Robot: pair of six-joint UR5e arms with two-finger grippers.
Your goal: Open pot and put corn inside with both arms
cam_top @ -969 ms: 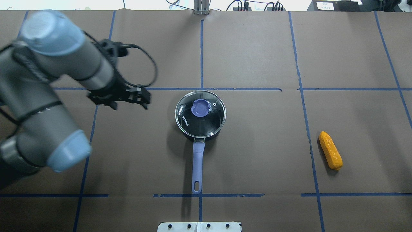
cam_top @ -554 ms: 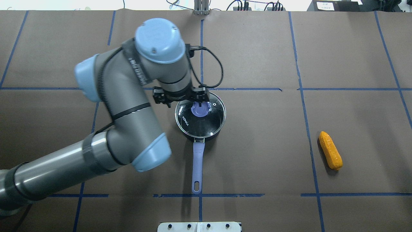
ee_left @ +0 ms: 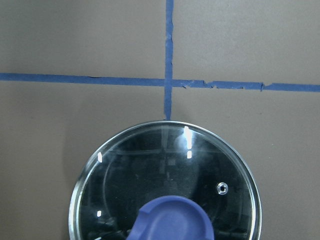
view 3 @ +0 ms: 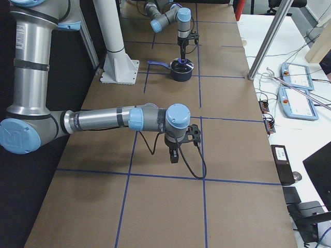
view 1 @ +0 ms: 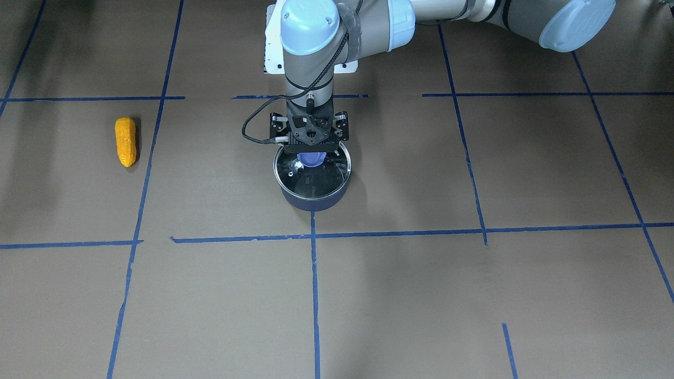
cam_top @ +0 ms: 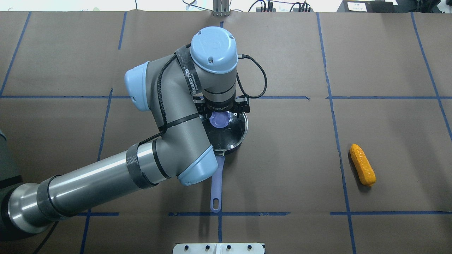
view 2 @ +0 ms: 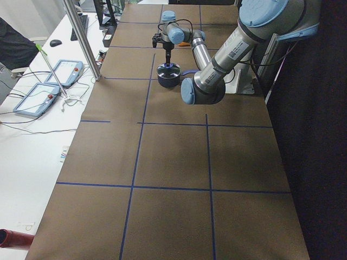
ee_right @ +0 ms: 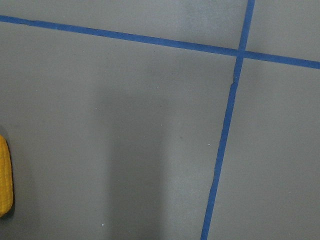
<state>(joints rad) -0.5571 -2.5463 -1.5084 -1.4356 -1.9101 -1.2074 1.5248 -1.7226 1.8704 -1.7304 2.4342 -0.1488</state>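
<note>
The pot stands mid-table with its glass lid on and its long blue handle pointing at the robot. My left gripper hangs straight down over the lid's blue knob, open, with a finger on each side of the knob. The knob also shows at the bottom of the left wrist view. The corn lies alone at the right and sits at the left edge of the right wrist view. My right gripper shows only in the exterior right view; it is open.
Brown paper with blue tape lines covers the table. The white base stand sits at the near edge. A metal post and operator pendants stand beyond the far edge.
My left arm has swung from the table's left side to over the pot, and its gripper now sits at the lid knob. Pot, lid and corn have not moved.
</note>
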